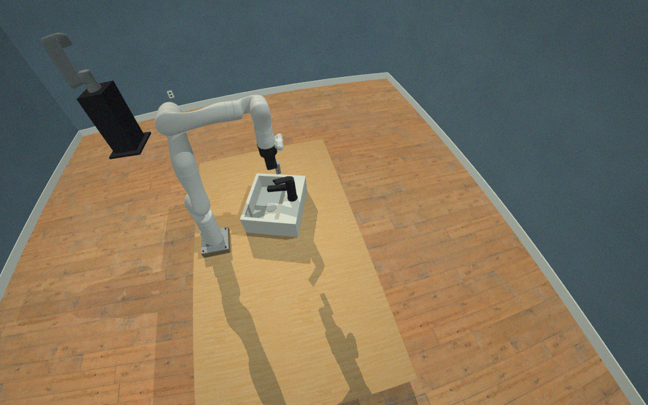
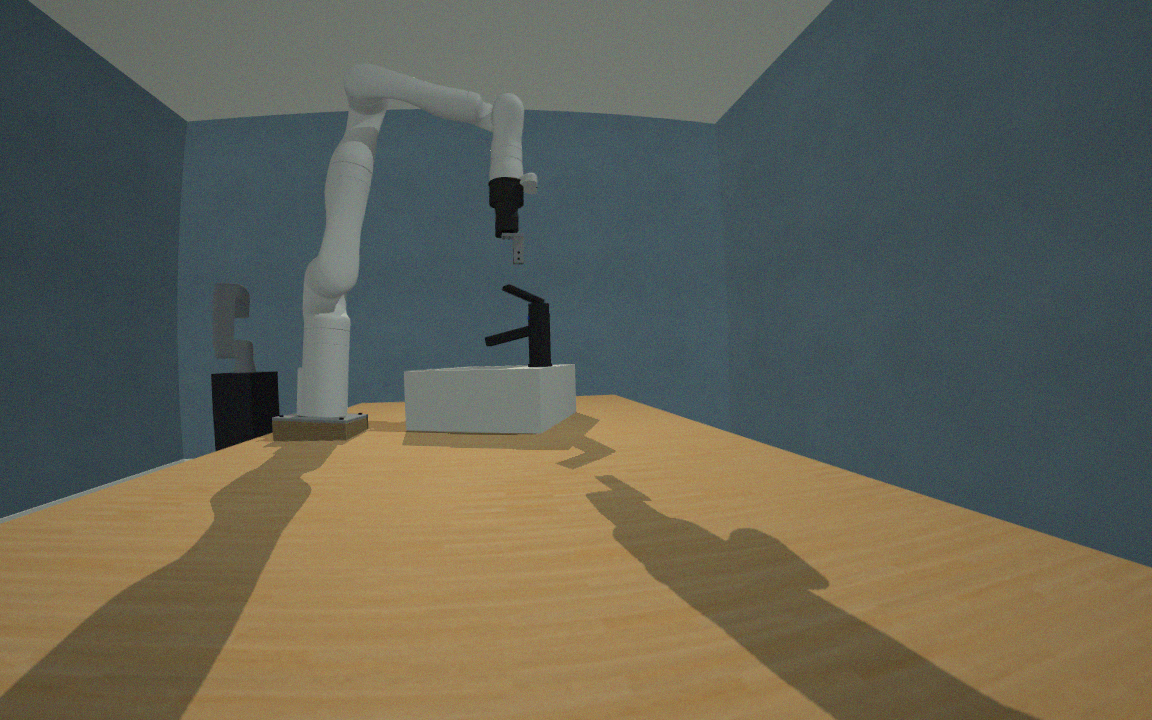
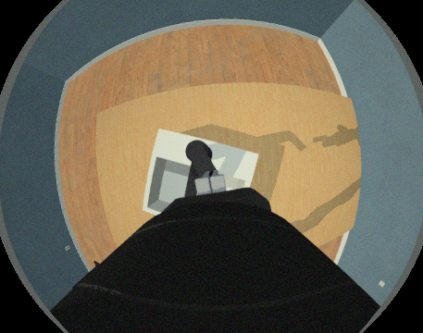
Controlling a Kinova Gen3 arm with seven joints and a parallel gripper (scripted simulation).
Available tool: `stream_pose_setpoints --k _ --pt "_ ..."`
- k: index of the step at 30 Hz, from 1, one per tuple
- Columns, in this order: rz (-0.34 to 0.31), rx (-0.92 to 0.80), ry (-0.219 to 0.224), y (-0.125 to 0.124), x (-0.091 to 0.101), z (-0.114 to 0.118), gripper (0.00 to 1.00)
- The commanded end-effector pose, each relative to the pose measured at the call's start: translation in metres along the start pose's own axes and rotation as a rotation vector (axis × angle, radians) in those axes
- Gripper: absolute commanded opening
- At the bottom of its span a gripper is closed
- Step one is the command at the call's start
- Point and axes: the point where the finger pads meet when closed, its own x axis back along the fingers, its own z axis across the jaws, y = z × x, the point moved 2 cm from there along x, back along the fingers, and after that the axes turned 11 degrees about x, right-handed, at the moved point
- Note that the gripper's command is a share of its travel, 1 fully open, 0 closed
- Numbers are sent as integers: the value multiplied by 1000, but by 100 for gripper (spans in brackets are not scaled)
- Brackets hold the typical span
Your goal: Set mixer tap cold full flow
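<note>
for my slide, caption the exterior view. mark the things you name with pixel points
Shut gripper (image 1: pixel 278 168) (image 2: pixel 518 250) (image 3: pixel 213 178) above the raised lever (image 1: pixel 282 179) (image 2: pixel 522 292) of a black mixer tap (image 1: pixel 291 190) (image 2: pixel 539 335) (image 3: pixel 198 151) on a white basin (image 1: pixel 271 228) (image 2: pixel 471 401) (image 3: pixel 161 139)
</note>
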Motion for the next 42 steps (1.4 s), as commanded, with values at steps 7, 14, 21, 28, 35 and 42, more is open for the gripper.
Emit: stream_pose_setpoints --k 7,14,21,28,35,42 --pt "1 -167 1 -2 1 4 0" --pt "0 -336 0 -3 1 7 0" --pt "0 -558 -1 -3 2 11 0" --pt "-1 -728 -1 -2 3 14 0" --pt "-1 -979 -2 0 4 16 0" --pt "-2 -1164 -2 1 4 17 0"
